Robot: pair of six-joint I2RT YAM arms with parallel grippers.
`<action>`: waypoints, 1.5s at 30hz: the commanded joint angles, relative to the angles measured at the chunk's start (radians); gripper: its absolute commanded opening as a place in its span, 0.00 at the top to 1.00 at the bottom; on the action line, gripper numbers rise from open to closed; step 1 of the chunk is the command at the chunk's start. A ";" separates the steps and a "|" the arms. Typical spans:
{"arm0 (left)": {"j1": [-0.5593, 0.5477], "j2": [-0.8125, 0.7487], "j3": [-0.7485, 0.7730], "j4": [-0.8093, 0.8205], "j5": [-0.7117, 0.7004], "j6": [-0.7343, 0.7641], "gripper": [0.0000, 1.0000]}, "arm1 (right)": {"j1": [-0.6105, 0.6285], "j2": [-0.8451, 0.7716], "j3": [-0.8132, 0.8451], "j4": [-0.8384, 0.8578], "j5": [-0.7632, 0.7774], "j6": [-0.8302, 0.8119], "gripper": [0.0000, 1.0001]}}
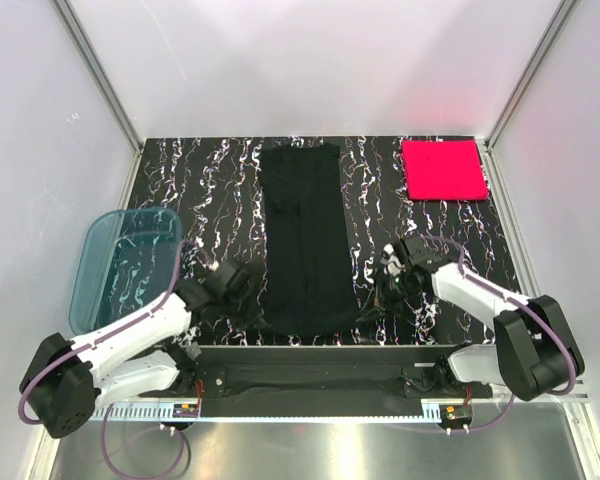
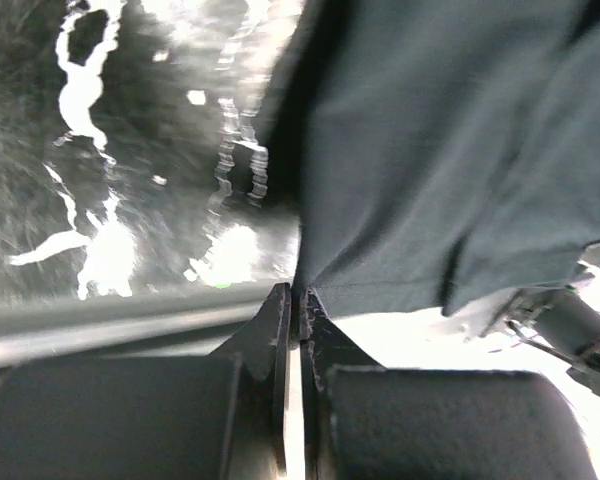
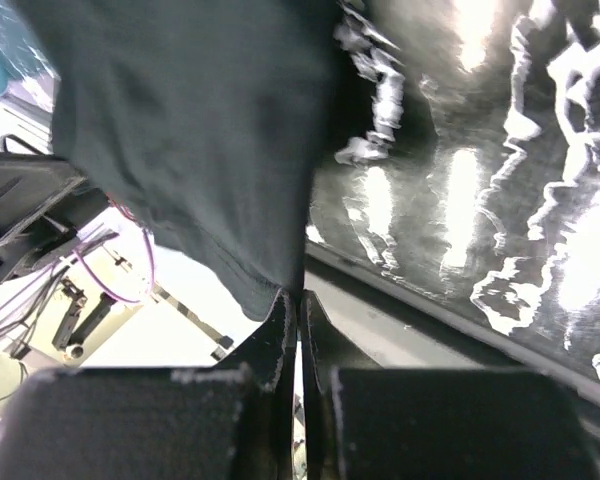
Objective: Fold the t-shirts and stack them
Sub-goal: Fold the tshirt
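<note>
The black marbled worktop carries the plain black cloth t-shirt, narrowed to a strip running twelve to six o'clock. The translucent blue plastic tub sits at nine. The bright pink-red square cloth t-shirt waits at one, probably as the stack's base. My left pincer and right pincer are clamped tight on the black hem's six o'clock corners, likely to fold it away.

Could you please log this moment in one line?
black shirt: long strip; left gripper: shut on it; right gripper: same; pink shirt: folded
</note>
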State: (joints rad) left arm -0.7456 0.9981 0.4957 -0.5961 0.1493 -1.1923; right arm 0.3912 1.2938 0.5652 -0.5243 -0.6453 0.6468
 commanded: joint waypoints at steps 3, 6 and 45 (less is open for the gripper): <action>0.136 0.124 0.257 -0.108 -0.060 0.170 1.00 | -0.015 0.086 0.290 -0.098 0.062 -0.082 1.00; 0.266 0.262 0.392 -0.108 -0.041 0.285 1.00 | -0.044 0.243 0.488 -0.140 0.065 -0.153 1.00; 0.500 1.203 1.411 -0.182 0.073 0.597 1.00 | -0.173 1.129 1.575 -0.362 -0.013 -0.228 0.99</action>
State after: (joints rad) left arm -0.2546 2.2261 1.8782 -0.7940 0.2180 -0.6094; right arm 0.2272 2.4561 2.1052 -0.8749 -0.6456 0.4225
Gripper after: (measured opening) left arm 0.032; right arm 0.017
